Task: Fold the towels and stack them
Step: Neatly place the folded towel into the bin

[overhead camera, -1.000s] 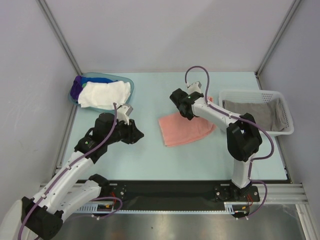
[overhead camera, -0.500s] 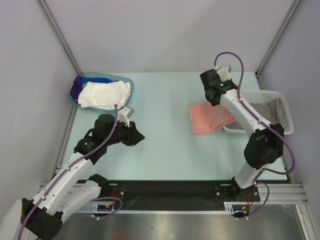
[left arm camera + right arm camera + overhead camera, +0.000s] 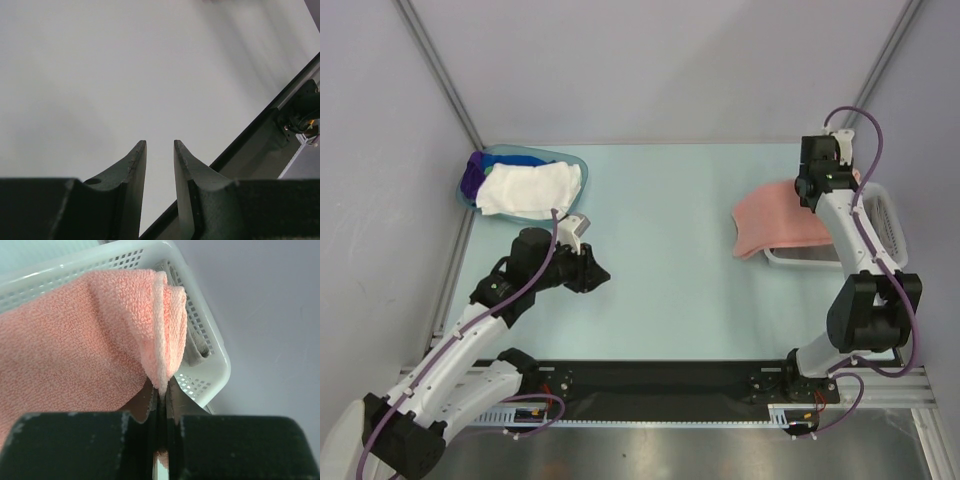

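A salmon pink towel [image 3: 775, 218] hangs folded from my right gripper [image 3: 161, 390], which is shut on its bunched edge. The towel [image 3: 85, 335] is held in the air over the left rim of the white mesh basket [image 3: 888, 222] at the right of the table. A bit of grey towel [image 3: 193, 347] shows inside the basket [image 3: 212, 357]. My left gripper [image 3: 596, 271] hovers over the left middle of the table. Its jaws [image 3: 160, 146] stand open a finger's width with nothing between them. More towels, white [image 3: 532, 188], purple [image 3: 472, 178] and blue [image 3: 516, 157], lie piled at the back left.
The pile of towels sits in a translucent blue tub [image 3: 570, 160] by the left wall. A black rail [image 3: 260, 130] runs along the table's near edge. Grey walls close in the left, back and right sides.
My right arm has carried the pink towel from the middle of the table up and to the right, over the basket. The left arm has stayed where it was.
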